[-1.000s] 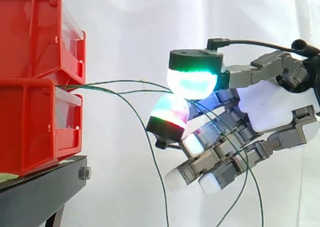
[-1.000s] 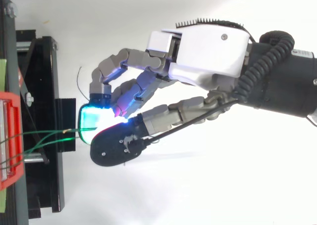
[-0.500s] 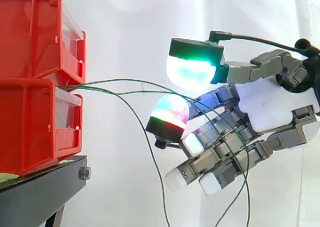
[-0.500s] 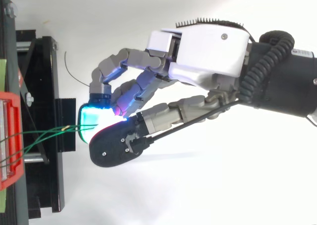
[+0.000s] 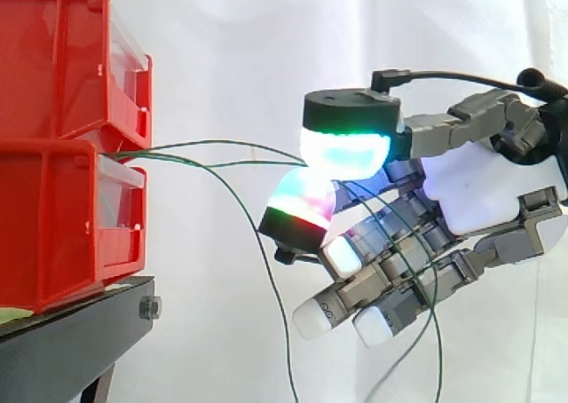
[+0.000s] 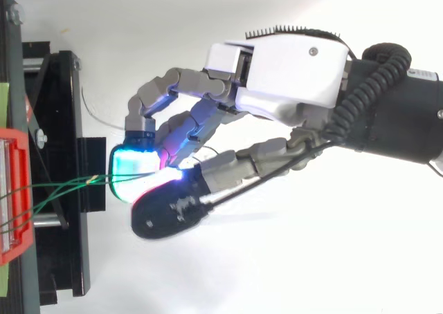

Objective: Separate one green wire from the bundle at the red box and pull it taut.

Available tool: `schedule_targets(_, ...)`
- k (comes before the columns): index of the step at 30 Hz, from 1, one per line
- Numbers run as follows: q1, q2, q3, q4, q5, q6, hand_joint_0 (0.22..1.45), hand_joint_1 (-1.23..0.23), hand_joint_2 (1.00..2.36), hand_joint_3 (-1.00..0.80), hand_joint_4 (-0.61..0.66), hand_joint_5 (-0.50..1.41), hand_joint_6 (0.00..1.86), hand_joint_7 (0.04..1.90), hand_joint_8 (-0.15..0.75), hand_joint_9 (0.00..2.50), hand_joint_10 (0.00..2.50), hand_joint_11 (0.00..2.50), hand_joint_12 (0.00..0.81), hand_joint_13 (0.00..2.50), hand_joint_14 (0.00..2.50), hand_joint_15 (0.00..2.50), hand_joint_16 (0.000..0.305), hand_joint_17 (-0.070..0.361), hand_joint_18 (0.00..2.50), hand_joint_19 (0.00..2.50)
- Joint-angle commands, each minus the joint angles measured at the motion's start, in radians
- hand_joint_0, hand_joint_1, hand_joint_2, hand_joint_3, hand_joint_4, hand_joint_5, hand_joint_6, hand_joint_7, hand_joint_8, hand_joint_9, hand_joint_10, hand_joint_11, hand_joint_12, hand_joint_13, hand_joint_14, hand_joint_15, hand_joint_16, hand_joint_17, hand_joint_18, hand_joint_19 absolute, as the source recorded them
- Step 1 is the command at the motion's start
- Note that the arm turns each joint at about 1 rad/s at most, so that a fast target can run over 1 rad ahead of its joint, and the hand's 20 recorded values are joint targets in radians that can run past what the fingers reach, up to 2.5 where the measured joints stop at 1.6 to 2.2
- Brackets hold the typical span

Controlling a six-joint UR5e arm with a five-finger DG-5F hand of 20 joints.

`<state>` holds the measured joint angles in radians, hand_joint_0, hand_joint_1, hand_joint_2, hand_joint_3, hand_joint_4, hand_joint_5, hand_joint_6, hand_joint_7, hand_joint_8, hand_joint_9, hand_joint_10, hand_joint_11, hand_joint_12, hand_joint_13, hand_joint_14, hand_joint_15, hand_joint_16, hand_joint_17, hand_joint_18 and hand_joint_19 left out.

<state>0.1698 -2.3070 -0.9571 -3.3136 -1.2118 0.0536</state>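
Note:
Two red bins (image 5: 62, 154) are stacked at the left on a black stand (image 5: 71, 341). Thin green wires (image 5: 222, 144) come out from between them and run right to my hand (image 5: 479, 190). A green-cyan pad (image 5: 346, 150) sits on top of a magenta-red pad (image 5: 302, 203), and two wire strands enter where they meet, so the hand is shut on them. The strands trail on across the lower fingers (image 5: 404, 261) and hang down. From above, the wires (image 6: 62, 187) lead from the red bin (image 6: 14, 189) into the cyan pad (image 6: 135, 165).
A third green strand (image 5: 266, 261) droops free from the bundle and falls below the hand. The stand's black frame (image 6: 62, 120) juts out under the wires. A white curtain hangs behind, with open space between the bins and the hand.
Half a second ago the green-cyan pad had lifted off the lower pad; now it has come back down onto the strands. The hand as a whole has stayed in place.

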Motion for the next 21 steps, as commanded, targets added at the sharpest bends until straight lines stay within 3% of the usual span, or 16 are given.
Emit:
schedule_targets(1, -0.001, 0.000, 0.000, -0.001, 0.000, 0.000, 0.59, -0.86, 1.00, -0.49, 0.12, -0.15, 0.88, 0.95, 0.259, 0.90, 0.02, 0.59, 0.336, 0.58, 0.01, 0.32, 0.047, 0.106, 0.57, 0.52)
schedule_targets(6, -0.001, 0.000, 0.000, -0.001, 0.000, 0.000, 0.52, -0.72, 1.00, -0.50, 0.14, -0.14, 0.88, 0.93, 0.272, 0.93, 0.02, 0.58, 0.348, 0.59, 0.01, 0.32, 0.050, 0.113, 0.59, 0.51)
schedule_targets(9, -0.001, 0.000, 0.000, -0.001, 0.000, 0.000, 0.57, -0.60, 1.01, -0.42, 0.12, -0.14, 0.87, 0.99, 0.267, 0.94, 0.02, 0.57, 0.336, 0.60, 0.01, 0.33, 0.047, 0.106, 0.57, 0.53)
schedule_targets(15, -0.001, 0.000, 0.001, -0.001, 0.000, 0.002, 0.57, -0.69, 1.02, -0.20, 0.11, -0.14, 0.89, 1.01, 0.268, 0.93, 0.02, 0.58, 0.338, 0.59, 0.01, 0.33, 0.047, 0.106, 0.57, 0.53)
schedule_targets(21, -0.001, 0.000, 0.001, -0.001, 0.000, 0.002, 0.60, -0.80, 1.02, -0.25, 0.09, -0.15, 0.90, 0.96, 0.265, 0.91, 0.02, 0.59, 0.338, 0.58, 0.01, 0.33, 0.047, 0.106, 0.56, 0.53)
